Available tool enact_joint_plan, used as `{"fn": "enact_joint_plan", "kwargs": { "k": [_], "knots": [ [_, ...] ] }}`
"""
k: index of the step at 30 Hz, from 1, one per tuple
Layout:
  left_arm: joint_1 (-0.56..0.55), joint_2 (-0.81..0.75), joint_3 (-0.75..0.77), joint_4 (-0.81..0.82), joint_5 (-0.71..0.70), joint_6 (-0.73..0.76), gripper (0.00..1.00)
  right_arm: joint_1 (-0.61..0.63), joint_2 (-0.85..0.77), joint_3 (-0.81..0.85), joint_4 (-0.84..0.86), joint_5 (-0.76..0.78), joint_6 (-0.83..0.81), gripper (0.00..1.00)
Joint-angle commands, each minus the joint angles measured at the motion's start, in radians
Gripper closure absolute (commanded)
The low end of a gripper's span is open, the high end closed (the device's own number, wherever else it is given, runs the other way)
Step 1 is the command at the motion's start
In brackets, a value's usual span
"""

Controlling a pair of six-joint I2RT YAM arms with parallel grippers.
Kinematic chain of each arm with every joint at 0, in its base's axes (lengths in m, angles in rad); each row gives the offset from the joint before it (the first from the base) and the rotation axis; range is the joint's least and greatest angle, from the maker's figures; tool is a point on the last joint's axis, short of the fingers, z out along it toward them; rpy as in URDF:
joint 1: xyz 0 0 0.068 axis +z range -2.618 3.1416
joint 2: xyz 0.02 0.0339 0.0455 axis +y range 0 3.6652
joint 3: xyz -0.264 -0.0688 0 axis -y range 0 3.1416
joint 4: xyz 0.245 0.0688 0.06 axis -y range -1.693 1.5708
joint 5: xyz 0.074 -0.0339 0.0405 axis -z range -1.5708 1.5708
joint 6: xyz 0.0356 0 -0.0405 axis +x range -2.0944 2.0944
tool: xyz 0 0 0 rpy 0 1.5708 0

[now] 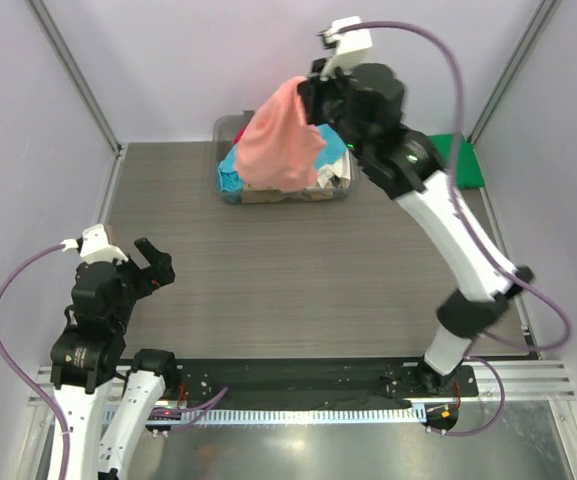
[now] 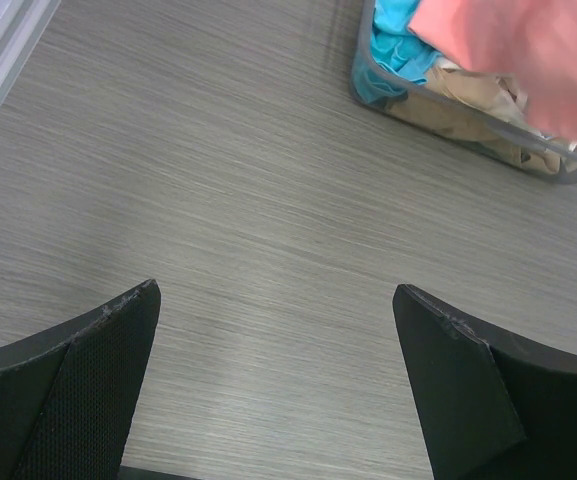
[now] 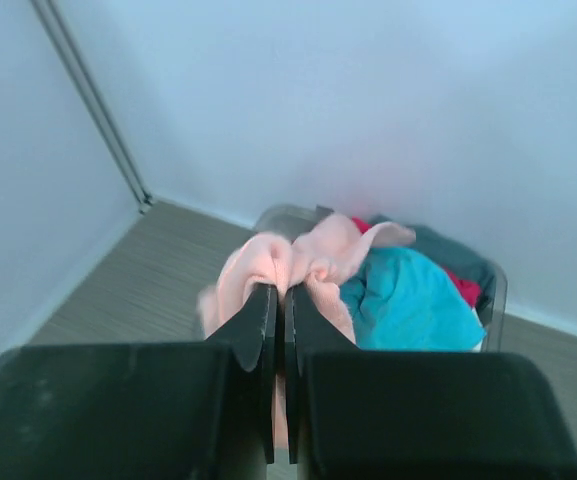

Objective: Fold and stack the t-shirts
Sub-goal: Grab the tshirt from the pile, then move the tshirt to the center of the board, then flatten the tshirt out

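1. Tabletop (image 1: 298, 280): bare wood-grain stretch between the two hands. Judged to be the folding ground, since nothing is laid out on it yet.
2. Right arm: reaches up and away from its base, elbow raised and wrist bent over towards the far wall. The height looks chosen so the cloth hangs free rather than dragging.
3. Grey tub (image 1: 226, 130): sits directly beneath the right hand and holds the unsorted heap.
4. Salmon-pink t-shirt (image 1: 280, 140): hangs below the right hand in a loose bunched drape over the tub. Its lower edge is level with the heap; cannot tell whether it touches. No fold begun.
5. Turquoise t-shirt (image 3: 408, 295): lies in the tub below the right hand, with cream cloth (image 2: 468, 100) and a sliver of red cloth (image 3: 465, 290) beside it. All are crumpled, waiting their turn.
6. Right hand (image 3: 281, 320): fingers pinched almost together with a ruck of salmon cloth between them. It grips a gather, not a hem or shoulder, so a regrasp seems likely before spreading.
7. Left hand (image 1: 156, 260): low over the near tabletop, well apart from the tub. Fingers are spread wide and hold nothing; it points towards the tub, apparently on standby to take a corner.
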Motion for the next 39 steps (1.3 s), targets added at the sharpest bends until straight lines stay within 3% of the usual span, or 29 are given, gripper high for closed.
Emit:
{"fn": "enact_joint_plan", "kwargs": {
  "k": [1, 5, 6, 7, 8, 9, 10, 12, 13, 14, 16, 24, 30, 36, 39],
  "knots": [
    [0.004, -0.002, 0.001, 0.042, -0.015, 0.005, 0.00, -0.004, -0.240, -0.111, 0.026, 0.096, -0.042, 0.99],
    [0.004, -0.006, -0.001, 0.044, -0.017, 0.005, 0.00, -0.004, -0.460, -0.466, 0.043, 0.254, -0.013, 0.95],
    [0.006, -0.002, -0.001, 0.044, -0.016, 0.005, 0.00, -0.005, -0.492, -0.529, 0.031, 0.309, 0.010, 0.80],
    [0.005, 0.001, -0.002, 0.044, -0.012, 0.005, 0.00, -0.010, -0.529, -0.592, 0.019, 0.367, 0.037, 0.21],
    [0.004, 0.005, -0.001, 0.047, -0.006, 0.007, 0.00, -0.017, -0.579, -0.701, -0.003, 0.492, 0.124, 0.03],
    [0.006, 0.013, -0.001, 0.048, 0.000, 0.010, 0.00, -0.034, -0.600, -0.740, -0.089, 0.530, 0.177, 0.00],
    [0.005, 0.020, 0.001, 0.050, 0.001, 0.008, 0.00, -0.110, -0.612, -0.772, -0.136, 0.542, 0.220, 0.00],
    [0.004, 0.069, 0.007, 0.047, 0.023, 0.005, 0.00, -0.236, -0.635, -0.855, -0.228, 0.411, 0.313, 0.00],
    [0.006, 0.091, 0.021, 0.041, 0.030, 0.007, 0.00, -0.361, -0.640, -0.880, -0.245, 0.350, 0.330, 0.00],
    [0.005, 0.149, 0.028, 0.036, 0.040, 0.008, 0.00, -0.423, -0.647, -0.918, -0.256, 0.243, 0.335, 0.00],
    [0.004, 0.212, 0.059, 0.025, 0.041, 0.007, 0.00, -0.482, -0.666, -0.946, -0.270, 0.196, 0.349, 0.00],
    [0.001, 0.562, 0.168, 0.183, 0.052, -0.036, 0.00, -0.488, -0.669, -1.162, -0.179, -0.120, 0.403, 0.00],
    [-0.003, 1.006, 0.375, 0.307, 0.069, -0.078, 0.02, -0.476, -0.660, -1.288, -0.110, -0.220, 0.413, 0.00],
    [-0.009, 1.462, 0.755, 0.278, 0.050, -0.098, 0.06, -0.465, -0.684, -1.323, -0.093, -0.275, 0.389, 0.00],
    [-0.019, 1.687, 1.053, 0.158, 0.017, -0.081, 0.07, -0.465, -0.696, -1.328, -0.093, -0.287, 0.374, 0.00]
  ]
}}
